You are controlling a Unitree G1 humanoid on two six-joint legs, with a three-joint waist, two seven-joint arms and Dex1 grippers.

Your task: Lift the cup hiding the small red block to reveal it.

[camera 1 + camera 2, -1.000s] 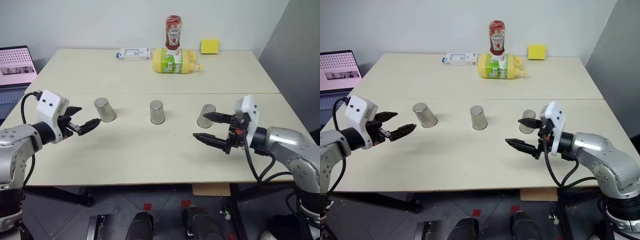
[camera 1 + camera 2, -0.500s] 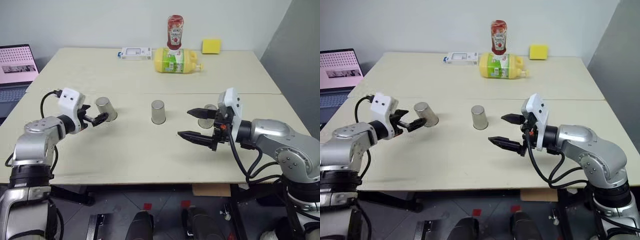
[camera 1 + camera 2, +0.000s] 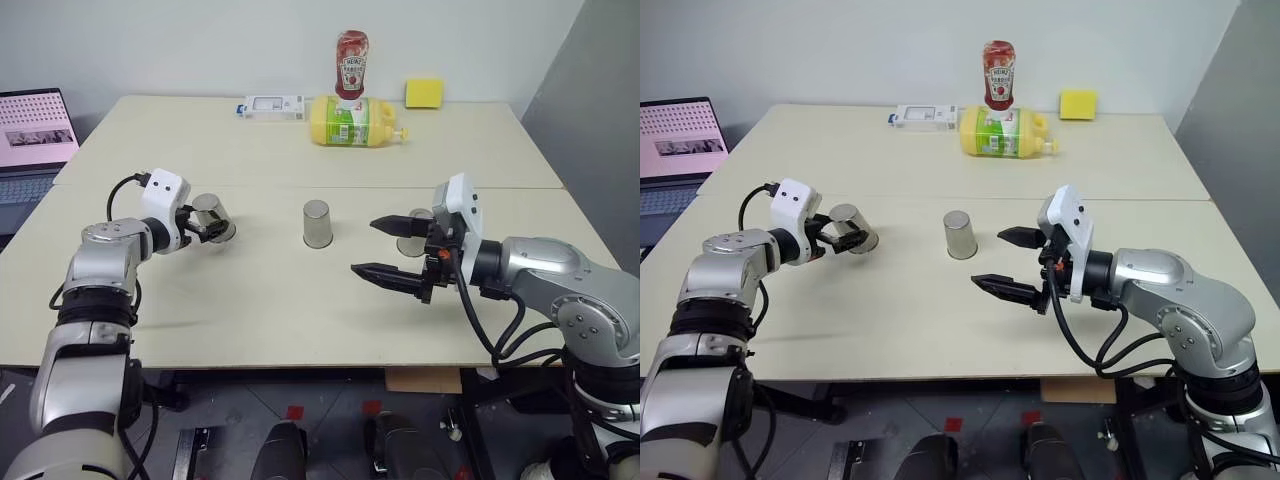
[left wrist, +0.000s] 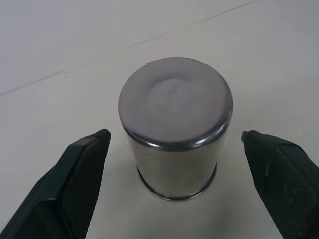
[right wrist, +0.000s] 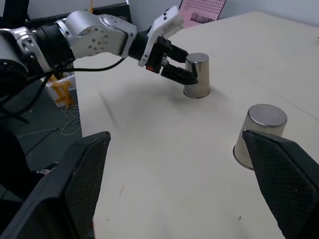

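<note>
On the pale table (image 3: 300,290), three upturned metal cups stand in a row, and the middle cup (image 3: 316,223) is our landmark. Left of the middle cup stands the left cup (image 3: 211,217), and the left gripper (image 3: 203,229) is right there with it, fingers spread wide, one black finger (image 4: 75,184) on each side of the cup. From the left wrist view there is a gap on both sides, so the fingers are apart from the metal and nothing is pinched. That cup stands upright on its rim, flat base up.

Right of the middle cup, the right cup (image 3: 412,231) is partly hidden behind the right gripper (image 3: 390,250), which hangs above the table with its two fingers spread far apart and holding nothing. It points across toward the middle cup and sits nearer the table's front edge than the cups.

Well behind the middle cup, at the table's far side, a yellow bottle (image 3: 352,121) lies on its side with a ketchup bottle (image 3: 349,64) just behind it, a white box (image 3: 270,107) to their left and a yellow sponge (image 3: 423,93) to their right. Far left of the middle cup, off the table, a laptop (image 3: 35,135) glows pink.
</note>
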